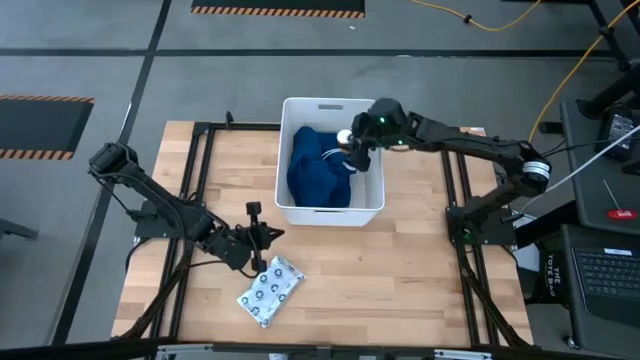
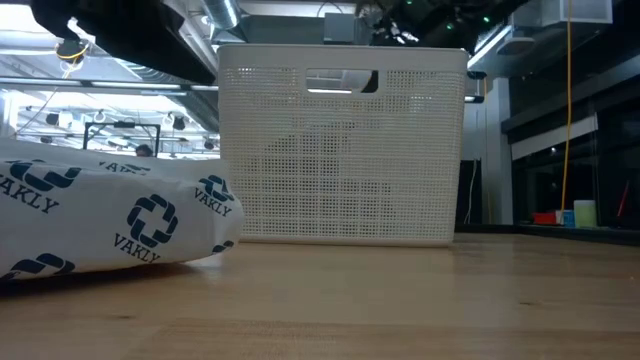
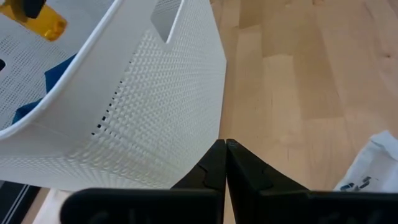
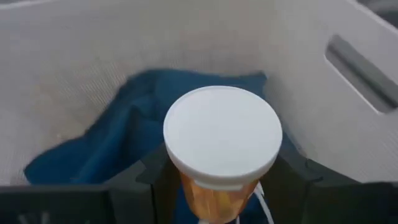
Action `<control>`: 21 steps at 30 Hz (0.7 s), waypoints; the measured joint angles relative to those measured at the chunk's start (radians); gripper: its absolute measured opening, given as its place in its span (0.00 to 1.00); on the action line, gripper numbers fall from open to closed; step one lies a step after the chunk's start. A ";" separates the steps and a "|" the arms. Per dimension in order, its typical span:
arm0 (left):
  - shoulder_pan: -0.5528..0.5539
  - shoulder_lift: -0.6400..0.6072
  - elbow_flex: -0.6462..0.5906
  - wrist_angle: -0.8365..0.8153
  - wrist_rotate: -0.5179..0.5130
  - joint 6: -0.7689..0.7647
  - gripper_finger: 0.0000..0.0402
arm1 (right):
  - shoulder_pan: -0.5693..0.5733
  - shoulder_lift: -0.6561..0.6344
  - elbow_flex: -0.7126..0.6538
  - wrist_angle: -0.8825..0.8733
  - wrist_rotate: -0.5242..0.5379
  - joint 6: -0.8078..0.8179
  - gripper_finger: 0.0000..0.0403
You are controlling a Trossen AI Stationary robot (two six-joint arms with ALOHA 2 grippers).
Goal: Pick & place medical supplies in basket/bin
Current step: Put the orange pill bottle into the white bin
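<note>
A: Starting on the left?
B: The left gripper (image 1: 262, 237) hangs over the wooden tabletop (image 1: 420, 270), jaws pinched together and empty, beside the white packet (image 1: 270, 291). It looks soft and crinkly; best taken by an edge.
A: And the right?
B: The right gripper (image 1: 356, 153) holds the amber bottle (image 4: 219, 149) over the tub (image 1: 330, 214), above the blue garment (image 1: 318, 170). It looks light, rigid and smooth.

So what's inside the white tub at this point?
Inside the white tub lies the dark blue cloth garment. The right gripper holds the white-capped amber bottle above it. Anything under the cloth is covered.
</note>
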 joint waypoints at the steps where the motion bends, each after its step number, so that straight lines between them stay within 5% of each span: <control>1: 0.003 0.000 0.000 0.000 0.000 0.000 0.01 | -0.001 0.014 0.037 -0.054 0.001 -0.014 0.46; 11: 0.023 0.000 0.000 0.000 0.030 0.000 0.01 | -0.012 0.198 0.333 -0.274 0.001 -0.051 0.46; 21: 0.023 0.000 0.000 -0.009 0.069 0.000 0.02 | -0.023 0.322 0.354 -0.321 0.001 -0.048 0.46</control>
